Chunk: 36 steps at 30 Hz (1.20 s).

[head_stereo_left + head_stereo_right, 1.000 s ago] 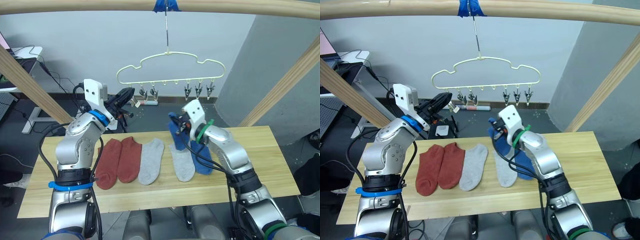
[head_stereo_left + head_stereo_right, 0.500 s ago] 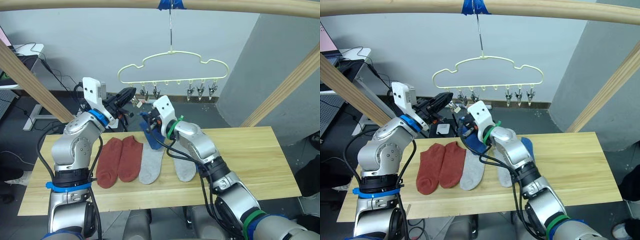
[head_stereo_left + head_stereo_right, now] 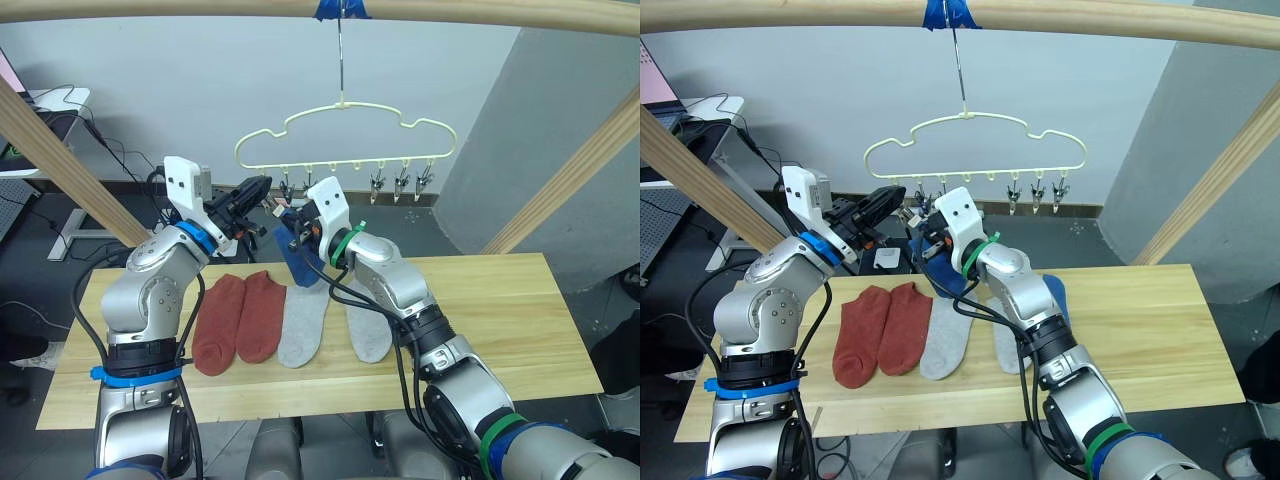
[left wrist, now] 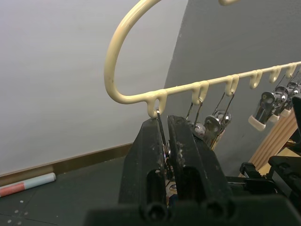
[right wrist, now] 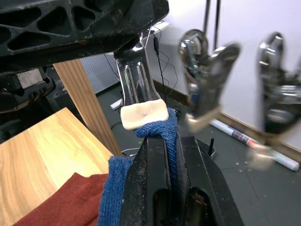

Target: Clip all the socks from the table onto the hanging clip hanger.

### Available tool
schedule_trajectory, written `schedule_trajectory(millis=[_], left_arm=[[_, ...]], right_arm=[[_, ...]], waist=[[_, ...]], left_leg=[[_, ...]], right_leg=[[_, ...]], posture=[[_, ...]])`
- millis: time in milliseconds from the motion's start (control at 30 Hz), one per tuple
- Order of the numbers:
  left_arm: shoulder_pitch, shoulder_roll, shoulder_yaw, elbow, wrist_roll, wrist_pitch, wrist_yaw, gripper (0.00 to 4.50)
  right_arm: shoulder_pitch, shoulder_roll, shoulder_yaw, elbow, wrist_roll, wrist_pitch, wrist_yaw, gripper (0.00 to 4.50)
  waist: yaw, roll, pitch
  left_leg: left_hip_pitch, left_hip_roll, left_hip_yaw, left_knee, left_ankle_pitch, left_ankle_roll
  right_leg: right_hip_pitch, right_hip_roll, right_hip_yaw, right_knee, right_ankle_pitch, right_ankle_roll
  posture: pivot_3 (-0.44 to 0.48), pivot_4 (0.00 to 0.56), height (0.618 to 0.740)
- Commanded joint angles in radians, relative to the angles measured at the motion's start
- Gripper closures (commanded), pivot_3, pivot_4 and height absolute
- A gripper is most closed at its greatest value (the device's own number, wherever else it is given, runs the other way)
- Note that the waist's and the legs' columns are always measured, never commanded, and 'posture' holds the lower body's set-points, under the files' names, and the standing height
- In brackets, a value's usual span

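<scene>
My left gripper is pinched on the leftmost clip of the clip hanger. I judge that squeeze is there to spread the clip's padded mouth and steady the hanger, which swings freely from the rail. My right gripper is clamped on a blue sock, its cuff standing up between the fingers and brought right under that clip's cream pad — touching or all but touching it; whether the cuff is inside the mouth yet I cannot tell. The rest of the sock hangs down toward the tabletop. On the tabletop lie two rust-red socks at the left, two light grey socks beside them, and the second blue sock partly hidden behind my right arm. The other clips hang empty — no sock is hung so far.
</scene>
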<state>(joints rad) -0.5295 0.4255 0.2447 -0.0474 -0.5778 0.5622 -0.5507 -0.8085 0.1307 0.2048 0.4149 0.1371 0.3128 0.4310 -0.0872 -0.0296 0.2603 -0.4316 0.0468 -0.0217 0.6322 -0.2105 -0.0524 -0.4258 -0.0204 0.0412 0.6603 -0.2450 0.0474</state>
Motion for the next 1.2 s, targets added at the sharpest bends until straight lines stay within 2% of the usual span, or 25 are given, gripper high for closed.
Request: schedule_trajectory(millis=[33, 100, 333, 667, 800, 933, 1033, 1200], left_arm=[[0.000, -0.010, 0.005, -0.060, -0.024, 0.000, 0.011, 4.50], [-0.003, -0.020, 0.015, -0.057, -0.042, 0.013, 0.023, 4.50], [0.011, -0.016, 0.018, -0.081, -0.087, 0.066, 0.022, 2.47], [0.058, 0.013, 0.043, -0.134, -0.122, 0.104, 0.031, 2.47], [0.073, 0.030, 0.050, -0.150, -0.117, 0.103, 0.037, 2.43], [0.090, 0.044, 0.045, -0.165, -0.104, 0.090, 0.038, 2.43], [0.112, 0.059, 0.036, -0.175, -0.065, 0.054, 0.037, 2.43], [0.152, 0.060, -0.004, -0.178, 0.043, -0.060, 0.043, 2.43]], right_arm=[[-0.044, 0.069, -0.018, -0.039, 0.040, -0.016, 0.005, 4.49], [-0.046, 0.074, -0.016, -0.040, 0.047, -0.015, 0.008, 4.49], [-0.049, 0.089, -0.005, -0.040, 0.063, -0.019, 0.003, 4.50], [-0.047, 0.095, 0.012, -0.023, 0.066, -0.027, 0.008, 4.50], [-0.038, 0.091, 0.024, -0.018, 0.060, -0.040, 0.011, 3.42], [-0.031, 0.077, 0.050, -0.017, 0.044, -0.029, 0.022, 2.04], [-0.021, 0.029, 0.118, -0.038, -0.011, -0.017, 0.046, 0.98], [0.047, -0.068, 0.179, -0.169, -0.071, 0.020, 0.097, 0.98]], waist=[[0.000, 0.000, 0.000], [0.000, 0.000, 0.000], [-0.002, 0.000, 0.000], [-0.002, 0.000, 0.000], [-0.002, 0.000, 0.000], [-0.002, 0.000, 0.000], [-0.002, 0.000, 0.000], [0.002, 0.000, 0.000]], left_leg=[[0.000, 0.000, 0.000, 0.000, 0.000, 0.000], [0.000, 0.000, 0.000, 0.001, 0.000, 0.000], [0.000, 0.000, 0.000, 0.002, 0.000, 0.000], [0.000, 0.000, -0.001, 0.005, 0.000, 0.000], [0.000, 0.000, -0.001, 0.005, 0.000, 0.000], [0.000, 0.000, -0.001, 0.006, 0.000, 0.000], [0.000, 0.000, -0.001, 0.006, 0.000, 0.000], [0.000, 0.000, -0.001, 0.006, 0.000, 0.000]], right_leg=[[0.000, 0.000, 0.000, 0.000, 0.000, 0.000], [0.000, 0.000, 0.000, 0.000, 0.000, 0.000], [0.000, 0.000, 0.000, 0.002, 0.000, 0.000], [0.000, 0.000, 0.000, 0.004, 0.000, 0.000], [0.000, 0.000, 0.000, 0.004, 0.000, 0.000], [0.000, 0.000, 0.000, 0.005, 0.000, 0.000], [0.000, 0.001, 0.000, 0.005, 0.000, 0.000], [0.000, 0.000, 0.000, 0.005, 0.000, 0.000]], posture=[[-0.157, 0.243, 0.740], [-0.157, 0.242, 0.740], [-0.157, 0.238, 0.740], [-0.140, 0.227, 0.740], [-0.137, 0.226, 0.740], [-0.139, 0.224, 0.740], [-0.140, 0.223, 0.740], [-0.144, 0.227, 0.740]])
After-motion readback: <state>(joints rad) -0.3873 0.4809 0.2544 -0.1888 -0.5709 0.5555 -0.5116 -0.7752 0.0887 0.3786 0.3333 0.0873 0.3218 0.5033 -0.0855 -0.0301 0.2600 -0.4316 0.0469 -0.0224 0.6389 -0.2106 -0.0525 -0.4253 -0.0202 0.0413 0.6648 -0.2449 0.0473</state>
